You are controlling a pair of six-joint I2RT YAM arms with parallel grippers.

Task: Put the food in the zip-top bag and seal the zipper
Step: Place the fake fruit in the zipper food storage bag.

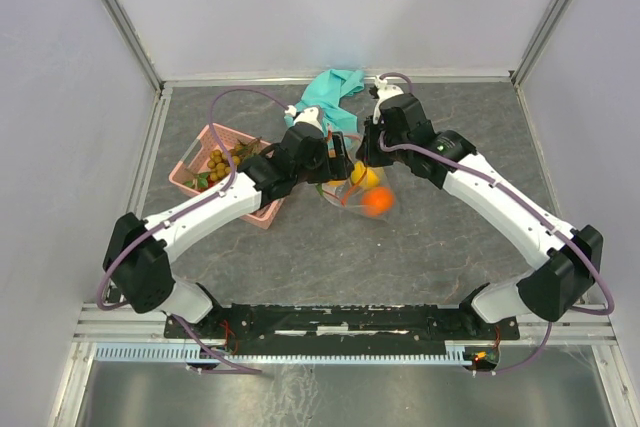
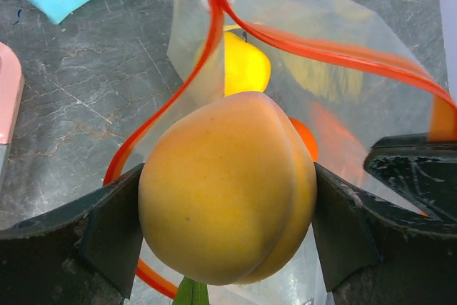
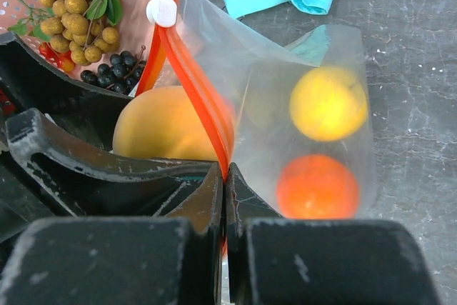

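My left gripper (image 2: 228, 208) is shut on a round yellow-orange fruit (image 2: 228, 187) and holds it at the open mouth of the clear zip-top bag (image 2: 343, 76). The red-orange zipper strip (image 2: 168, 108) loops around the fruit. A yellow fruit (image 3: 328, 101) and an orange fruit (image 3: 318, 185) lie inside the bag. My right gripper (image 3: 225, 173) is shut on the zipper strip (image 3: 196, 83) and holds the mouth edge up. The brown berries with green leaves (image 3: 75, 12) lie in the pink basket (image 1: 195, 159). In the top view both grippers meet over the bag (image 1: 352, 197).
A teal cloth (image 1: 330, 95) lies behind the bag near the back wall. The pink basket stands left of the bag, under my left arm, with dark berries (image 3: 107, 73) and tiny red pieces (image 3: 51, 53) in it. A white slider (image 3: 162, 11) sits on the zipper's end.
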